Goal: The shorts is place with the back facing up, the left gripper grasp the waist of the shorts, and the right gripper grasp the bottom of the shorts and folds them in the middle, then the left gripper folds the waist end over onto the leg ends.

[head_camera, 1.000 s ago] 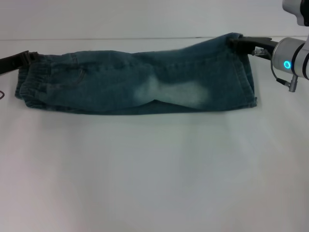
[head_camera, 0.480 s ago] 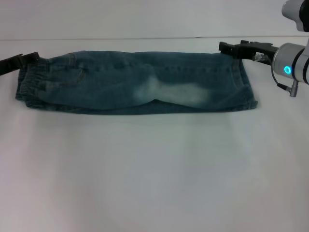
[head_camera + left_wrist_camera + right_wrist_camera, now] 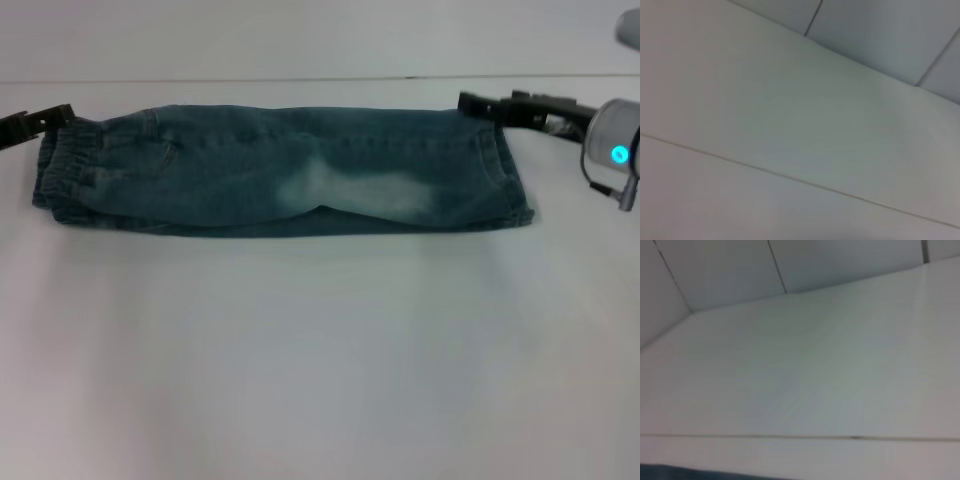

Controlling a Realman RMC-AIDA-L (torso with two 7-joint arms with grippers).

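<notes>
The blue denim shorts [image 3: 290, 170] lie flat on the white table, folded lengthwise into a long band, with the elastic waist [image 3: 62, 165] at the left and the leg ends [image 3: 505, 165] at the right. My left gripper [image 3: 50, 117] sits at the far upper corner of the waist, open and just off the cloth. At the far corner of the leg ends my right gripper [image 3: 480, 103] is open, holding nothing. A thin strip of the denim [image 3: 670, 473] shows in the right wrist view. The left wrist view shows only wall and table.
The white table [image 3: 320, 350] stretches bare in front of the shorts. A white wall [image 3: 300, 40] rises behind them. My right arm's wrist with its blue light [image 3: 615, 152] hangs over the table's far right.
My right gripper has let go of the leg-end corner, which dropped flat, and has drawn back to the right. The left gripper has eased slightly left, off the waist.
</notes>
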